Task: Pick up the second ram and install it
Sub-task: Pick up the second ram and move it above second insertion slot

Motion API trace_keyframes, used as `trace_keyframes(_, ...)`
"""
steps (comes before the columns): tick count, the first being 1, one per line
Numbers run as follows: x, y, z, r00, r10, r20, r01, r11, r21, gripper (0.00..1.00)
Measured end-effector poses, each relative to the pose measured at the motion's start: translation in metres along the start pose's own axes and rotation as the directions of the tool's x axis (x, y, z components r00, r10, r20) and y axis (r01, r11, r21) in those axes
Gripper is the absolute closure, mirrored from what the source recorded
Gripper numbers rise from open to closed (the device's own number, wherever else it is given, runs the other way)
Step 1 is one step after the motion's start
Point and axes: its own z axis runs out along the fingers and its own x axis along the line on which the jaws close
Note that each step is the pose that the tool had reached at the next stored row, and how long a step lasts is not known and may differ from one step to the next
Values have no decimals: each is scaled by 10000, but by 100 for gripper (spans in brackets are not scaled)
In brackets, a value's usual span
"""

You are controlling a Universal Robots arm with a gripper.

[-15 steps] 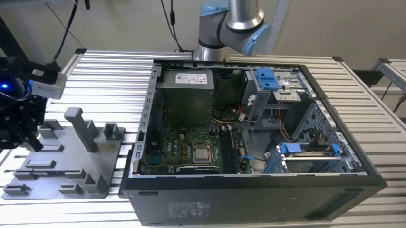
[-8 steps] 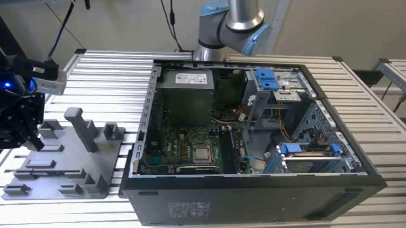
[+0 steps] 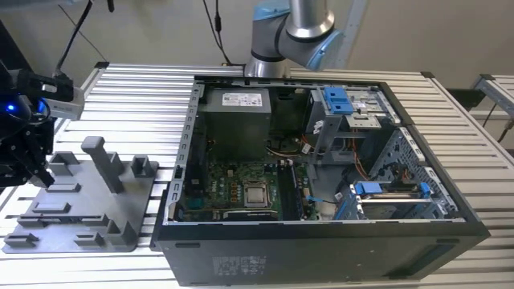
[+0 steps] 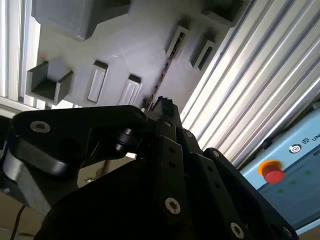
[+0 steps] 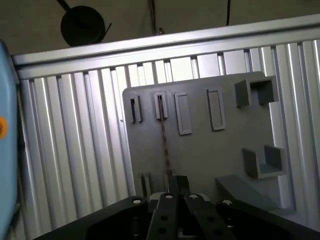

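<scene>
While the open computer case waits well apart on the surface, the second ram is over at the grey tray, showing edge-on in both wrist views as a thin strip. The end effector is drawn narrow above the tray, not yet gripping the ram. The pick-up is still to come, and all of the installing is left.

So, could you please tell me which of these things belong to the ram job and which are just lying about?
For the job: second ram, edge-on at the grey tray; gripper, close by it; motherboard in the open computer case.
Just lying about: power supply, blue drive brackets, red button.
</scene>
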Motion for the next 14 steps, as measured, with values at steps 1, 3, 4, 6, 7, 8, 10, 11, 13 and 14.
trace_keyframes(1, 0, 0, 1, 10000, -86, -11, 86, 10000, -39, 89)
trace_keyframes(3, 0, 0, 8, 9998, -211, -20, 211, 9998, -61, 89)
trace_keyframes(4, 1, -1, 12, 9997, -253, -15, 253, 9997, -64, 89)
trace_keyframes(6, 1, -1, 19, 9996, -295, 17, 295, 9995, -70, 89)
trace_keyframes(7, 1, -2, 21, 9995, -321, 34, 321, 9995, -71, 89)
trace_keyframes(8, 1, -2, 21, 9994, -349, 33, 349, 9994, -71, 89)
trace_keyframes(10, 1, -2, 21, 9994, -350, 34, 350, 9994, -71, 89)
trace_keyframes(11, 1, -2, 22, 9994, -350, 34, 350, 9994, -71, 89)
trace_keyframes(13, 1, -2, 22, 9994, -350, 34, 351, 9994, -71, 89)
trace_keyframes(14, 1, -2, 22, 9994, -350, 34, 351, 9994, -71, 88)
